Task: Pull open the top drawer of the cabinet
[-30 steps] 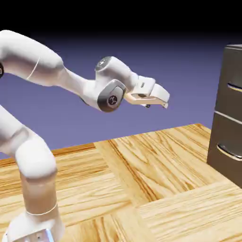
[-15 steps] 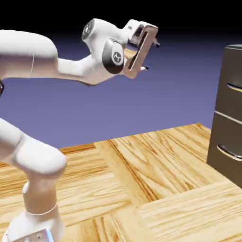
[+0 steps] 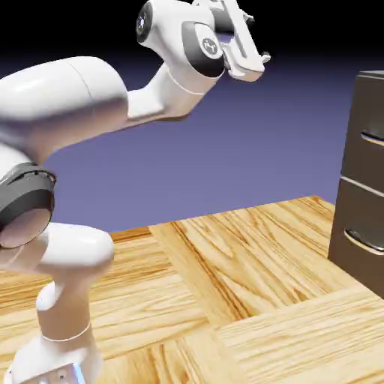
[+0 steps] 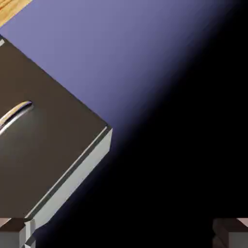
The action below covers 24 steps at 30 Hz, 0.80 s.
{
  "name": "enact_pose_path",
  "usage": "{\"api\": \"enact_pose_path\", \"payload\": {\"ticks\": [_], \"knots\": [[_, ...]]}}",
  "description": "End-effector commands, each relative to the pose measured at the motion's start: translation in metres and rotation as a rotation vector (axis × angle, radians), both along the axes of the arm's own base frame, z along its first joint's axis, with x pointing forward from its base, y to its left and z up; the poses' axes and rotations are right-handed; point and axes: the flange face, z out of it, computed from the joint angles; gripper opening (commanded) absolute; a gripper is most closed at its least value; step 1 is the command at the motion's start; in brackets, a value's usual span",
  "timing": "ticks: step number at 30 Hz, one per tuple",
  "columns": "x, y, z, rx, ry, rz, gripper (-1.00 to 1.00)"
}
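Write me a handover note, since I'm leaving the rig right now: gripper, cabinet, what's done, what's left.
Gripper: open, empty, raised high and well short of the cabinet.
Top drawer: looks shut, handle untouched; in the hand view the cabinet sits off to one side, rolled.
Done: nothing on the drawer yet.
Left: bring the gripper down to the handle, close on it, pull the drawer out.

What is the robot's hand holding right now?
Nothing. The gripper is open and up in the air, well away from the cabinet, and the top drawer handle is untouched.
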Motion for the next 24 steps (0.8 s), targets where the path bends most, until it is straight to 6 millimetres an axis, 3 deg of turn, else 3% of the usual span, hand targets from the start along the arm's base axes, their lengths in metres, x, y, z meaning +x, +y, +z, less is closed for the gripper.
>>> {"api": "enact_pose_path", "payload": {"ticks": [1,7,12,18,24], "knots": [[0.004,-0.005,0.001,-0.052,-0.025,-0.001,0.00],[0.039,-0.035,-0.002,-0.363,-0.152,-0.025,0.00],[0.079,-0.055,-0.018,-0.631,-0.225,-0.061,0.00],[0.137,-0.066,-0.054,-0.969,-0.275,-0.102,0.00],[0.199,-0.062,-0.106,-1.333,-0.292,-0.123,0.00]]}}
